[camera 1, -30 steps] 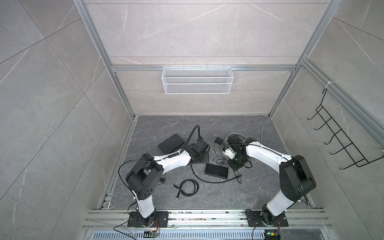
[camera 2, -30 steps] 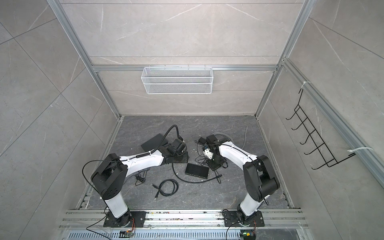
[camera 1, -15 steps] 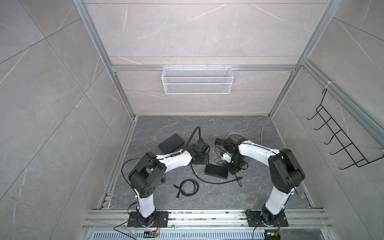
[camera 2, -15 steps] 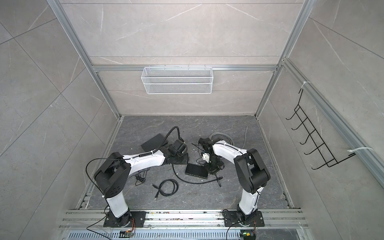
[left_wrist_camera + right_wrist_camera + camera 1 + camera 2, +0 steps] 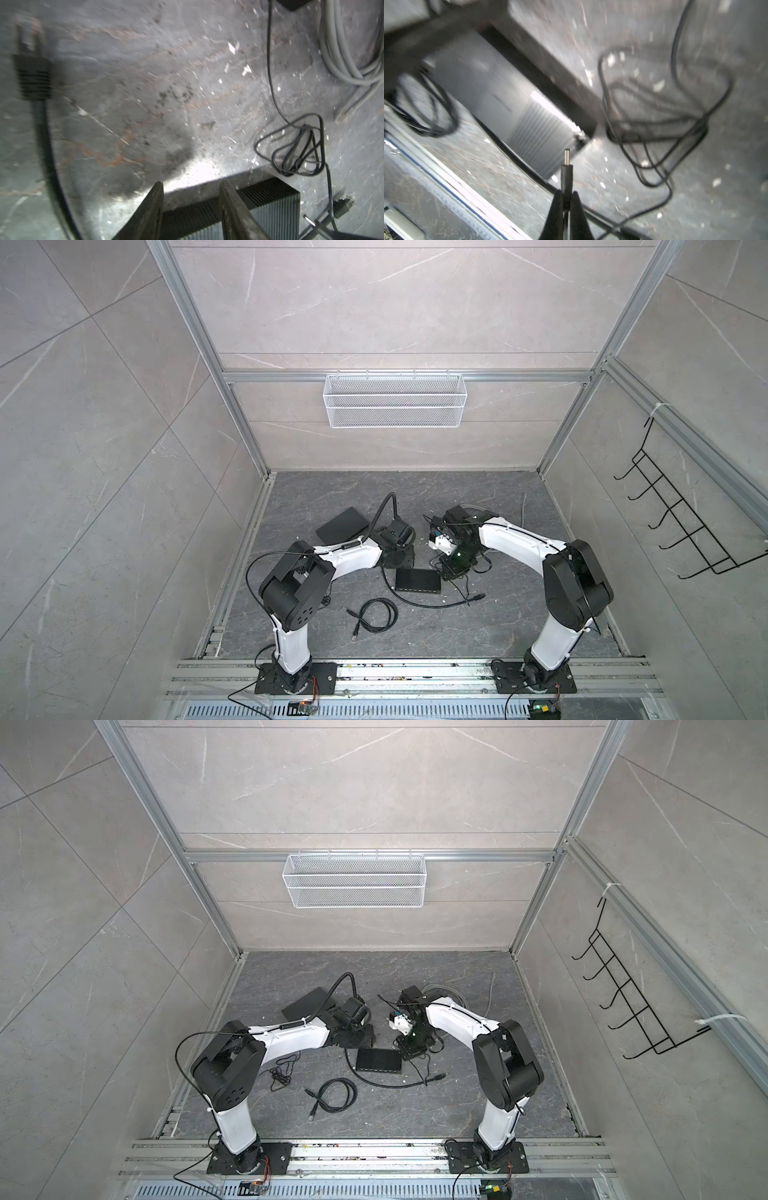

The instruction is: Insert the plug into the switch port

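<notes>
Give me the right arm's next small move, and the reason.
Probably a short, slow advance of the plug toward the end of the switch. The right gripper has its jaws shut on the plug. The metal tip points at the switch's near corner but sits clear of it. The port is too blurred to locate.

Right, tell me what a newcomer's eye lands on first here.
The thin black barrel plug with a silver tip, pinched between the right fingers in the right wrist view, points towards the black ribbed switch box. In both top views, a white wire-mesh basket hangs on the back wall above the cable-littered grey floor.
</notes>
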`<state>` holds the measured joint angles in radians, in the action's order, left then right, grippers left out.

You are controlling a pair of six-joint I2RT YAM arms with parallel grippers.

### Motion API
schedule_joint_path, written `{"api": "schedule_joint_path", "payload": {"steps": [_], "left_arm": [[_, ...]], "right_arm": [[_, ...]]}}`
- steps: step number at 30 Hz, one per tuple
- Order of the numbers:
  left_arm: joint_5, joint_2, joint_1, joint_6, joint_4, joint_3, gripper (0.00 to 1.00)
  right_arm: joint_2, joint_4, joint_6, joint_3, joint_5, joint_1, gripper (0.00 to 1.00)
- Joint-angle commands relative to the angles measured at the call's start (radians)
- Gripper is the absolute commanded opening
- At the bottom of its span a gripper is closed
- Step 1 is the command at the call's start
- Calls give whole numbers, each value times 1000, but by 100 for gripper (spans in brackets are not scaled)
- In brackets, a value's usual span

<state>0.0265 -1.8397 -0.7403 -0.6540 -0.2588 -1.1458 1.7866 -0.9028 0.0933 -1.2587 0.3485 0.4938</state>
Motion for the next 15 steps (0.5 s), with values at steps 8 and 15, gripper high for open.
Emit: {"api": "schedule_joint_path", "payload": {"steps": [8, 15], "left_arm": [[-46, 93, 42, 41, -101, 3, 47], [14, 171, -32, -103, -80, 123, 47]], "right_arm": [[48, 7, 44, -81, 35, -19, 6], [-90, -11, 14, 84, -73, -39, 7]]}}
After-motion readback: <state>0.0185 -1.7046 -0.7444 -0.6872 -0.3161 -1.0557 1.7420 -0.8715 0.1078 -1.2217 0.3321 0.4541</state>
